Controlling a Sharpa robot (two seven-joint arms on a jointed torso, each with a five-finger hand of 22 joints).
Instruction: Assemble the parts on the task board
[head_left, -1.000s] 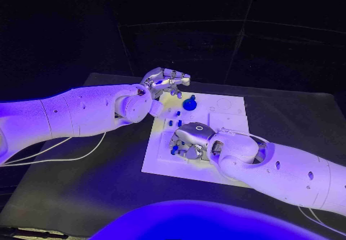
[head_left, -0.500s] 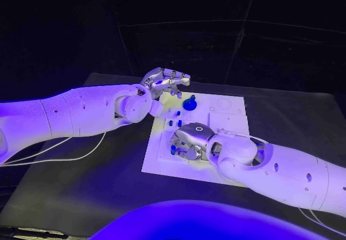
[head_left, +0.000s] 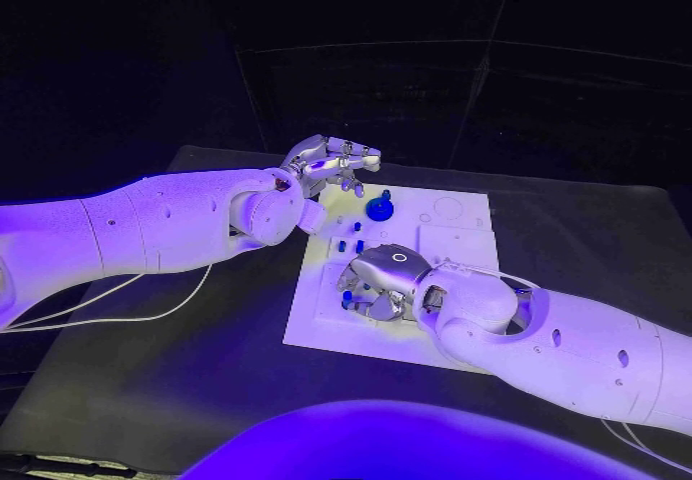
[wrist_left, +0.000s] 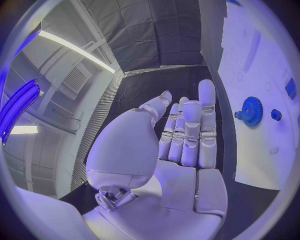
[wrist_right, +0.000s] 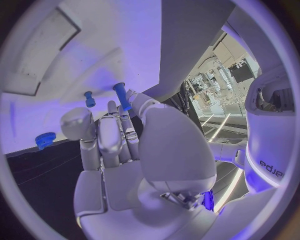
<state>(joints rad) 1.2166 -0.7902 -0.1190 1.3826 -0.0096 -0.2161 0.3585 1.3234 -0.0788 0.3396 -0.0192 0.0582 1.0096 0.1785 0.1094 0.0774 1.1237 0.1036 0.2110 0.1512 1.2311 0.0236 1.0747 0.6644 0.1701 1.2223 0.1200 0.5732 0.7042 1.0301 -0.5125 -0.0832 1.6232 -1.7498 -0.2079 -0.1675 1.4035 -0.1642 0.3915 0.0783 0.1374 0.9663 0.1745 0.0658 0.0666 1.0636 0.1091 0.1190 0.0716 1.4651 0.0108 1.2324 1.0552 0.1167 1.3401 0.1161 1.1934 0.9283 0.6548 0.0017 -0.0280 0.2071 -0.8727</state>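
The white task board (head_left: 454, 240) lies mid-table. A blue gear (head_left: 379, 210) stands near its far left corner, and the left wrist view also has this gear (wrist_left: 252, 111). My left hand (head_left: 335, 160) hovers just beyond that corner with its fingers (wrist_left: 187, 135) straight, close together and empty. My right hand (head_left: 378, 285) bends down onto the board's near left part. In the right wrist view a blue peg (wrist_right: 122, 96) sticks out between its thumb and a fingertip. A shorter blue peg (wrist_right: 89, 99) stands on the board (wrist_right: 94, 50) just past the fingers.
Small blue pieces (head_left: 348, 244) sit on the board between the two hands. Another blue part (wrist_right: 44, 140) lies at the board's edge beside my right hand. The black table (head_left: 216, 330) runs round the board, with my left forearm (head_left: 159, 225) over its left side.
My right hand has shifted slightly over the board's near left part. The left hand has stayed where it was.
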